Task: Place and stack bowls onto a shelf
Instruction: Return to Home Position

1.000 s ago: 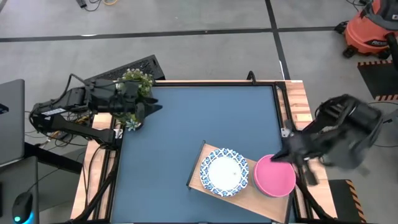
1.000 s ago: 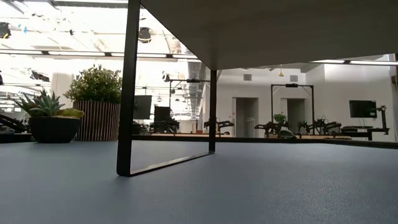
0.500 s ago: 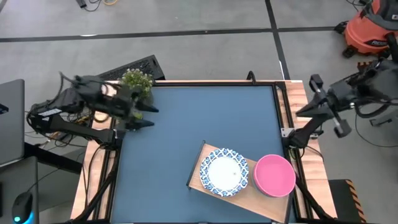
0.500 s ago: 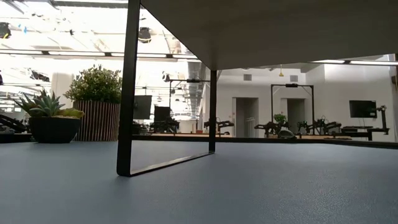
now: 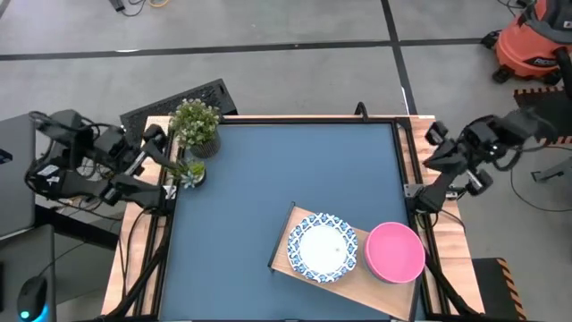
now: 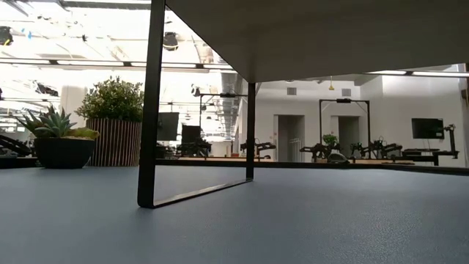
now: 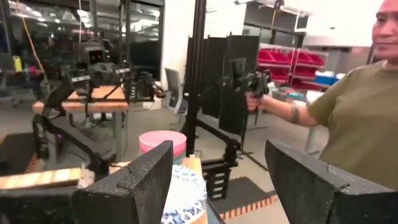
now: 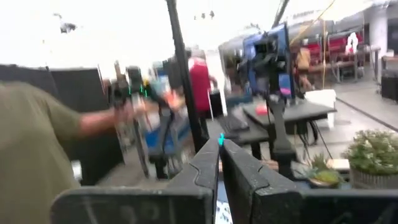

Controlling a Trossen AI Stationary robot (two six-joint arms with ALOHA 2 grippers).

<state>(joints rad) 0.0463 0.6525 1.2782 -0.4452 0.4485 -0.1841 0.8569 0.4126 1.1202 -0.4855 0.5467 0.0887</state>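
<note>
The pale wooden shelf [image 5: 284, 254] stands on thin black legs [image 6: 152, 103] at the table's near right. On its top a white bowl with a blue patterned rim [image 5: 322, 248] and a pink bowl [image 5: 394, 252] rest on their bases side by side. Both also show in the left wrist view, pink [image 7: 163, 140] and white [image 7: 184, 193]. My left gripper [image 7: 217, 180] is open and empty beyond the table's left edge [image 5: 163, 150]. My right gripper [image 8: 219, 149] is shut and empty beyond the table's right edge [image 5: 436, 145]. The other bowls are out of view.
A potted green plant [image 5: 197, 121] and a small succulent [image 5: 186, 172] stand at the table's far left corner. A person [image 7: 354, 118] holding a hand controller stands at the table's near side. The dark blue tabletop [image 5: 268, 179] lies bare between the plants and the shelf.
My right gripper has drawn away from the pink bowl, up and toward the table's right and far edges, ending off the table. My left gripper has pulled back toward the table's left edge, past the plants. The pink bowl stays on the shelf.
</note>
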